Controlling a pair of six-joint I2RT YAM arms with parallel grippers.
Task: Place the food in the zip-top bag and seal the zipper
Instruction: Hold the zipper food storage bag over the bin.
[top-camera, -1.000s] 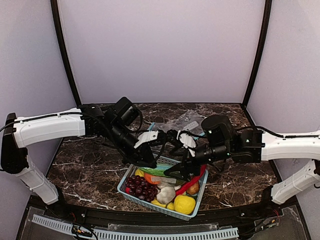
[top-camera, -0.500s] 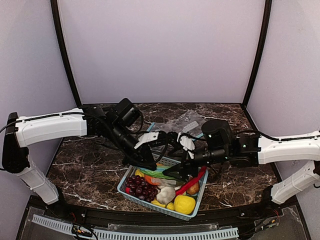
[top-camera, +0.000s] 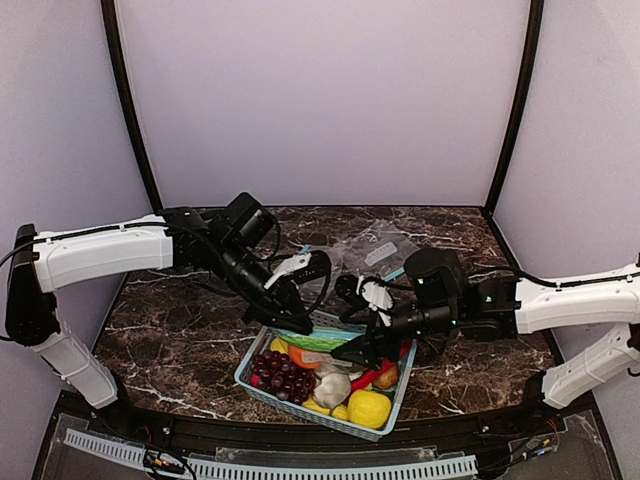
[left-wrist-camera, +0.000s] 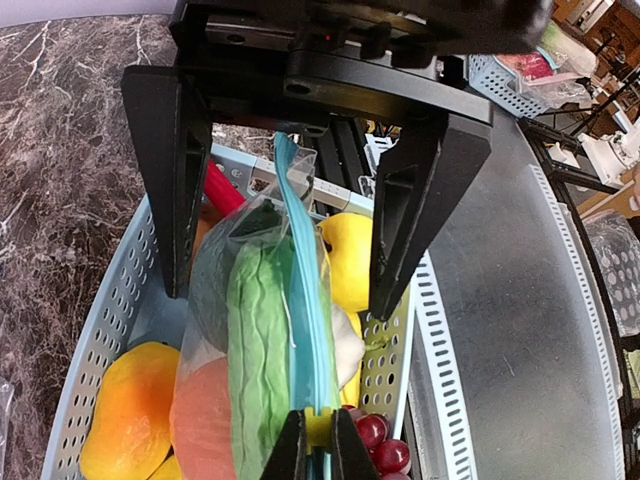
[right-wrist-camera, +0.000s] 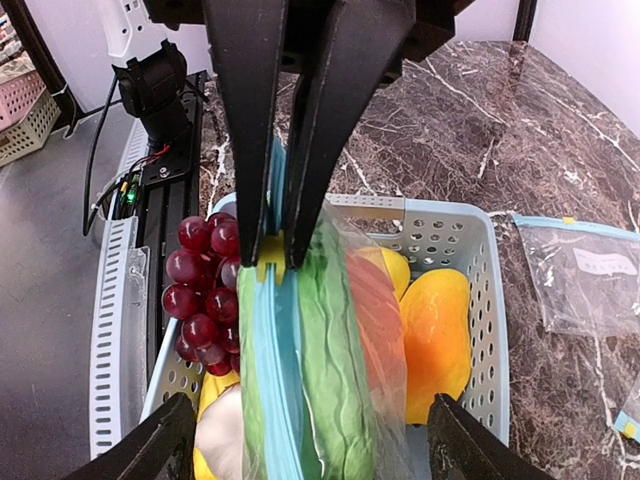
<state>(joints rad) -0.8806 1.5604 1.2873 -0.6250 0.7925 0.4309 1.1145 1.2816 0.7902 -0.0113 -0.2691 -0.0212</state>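
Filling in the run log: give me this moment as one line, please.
stage: sealing | left pincer: shut on zipper | right pincer: open, straddling zip-top bag | contents: gourd | below: basket

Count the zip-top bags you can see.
3. The filled bag sits over the basket, its zipper pinched by the left pincer. A flat bag lies on the table beyond. A third bag shows only a corner. More may be hidden.

Basket, bags on marble table

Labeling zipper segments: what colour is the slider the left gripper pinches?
Yellow slider on the light blue zipper; right wrist view shows it best.
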